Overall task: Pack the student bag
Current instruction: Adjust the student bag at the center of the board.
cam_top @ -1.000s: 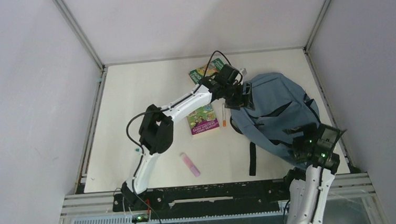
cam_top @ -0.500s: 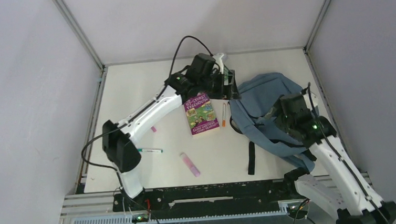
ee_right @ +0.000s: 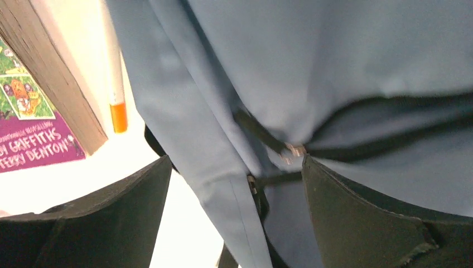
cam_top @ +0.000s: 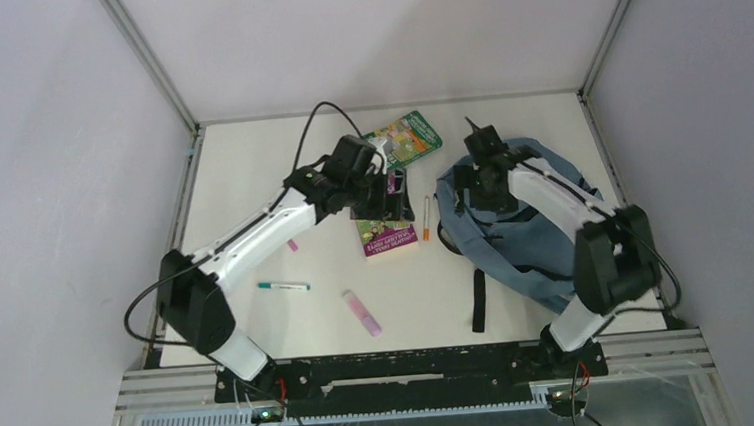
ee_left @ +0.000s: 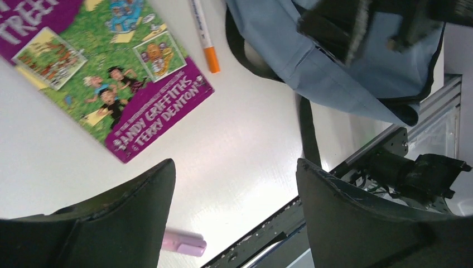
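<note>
The student bag point(cam_top: 529, 224), dusty blue with black zip lines, lies at the right of the table. It also shows in the left wrist view point(ee_left: 334, 67) and fills the right wrist view point(ee_right: 312, 67). My left gripper point(cam_top: 391, 186) is open and empty, above the purple book point(cam_top: 387, 236) just left of the bag; its jaws point(ee_left: 234, 164) frame bare table. My right gripper point(cam_top: 462, 193) is open over the bag's left edge, its jaws point(ee_right: 235, 162) astride a fabric fold beside the metal zip pulls point(ee_right: 293, 149).
A green book point(cam_top: 406, 136) lies at the back. An orange-tipped pen point(cam_top: 426, 218) lies between the purple book and the bag. A teal pen point(cam_top: 283, 286) and a pink highlighter point(cam_top: 362, 311) lie nearer me. A black strap point(cam_top: 477, 301) trails from the bag.
My left gripper has drawn back leftward from the bag's edge to above the purple book. My right arm has swung from the near right across the bag to its left edge.
</note>
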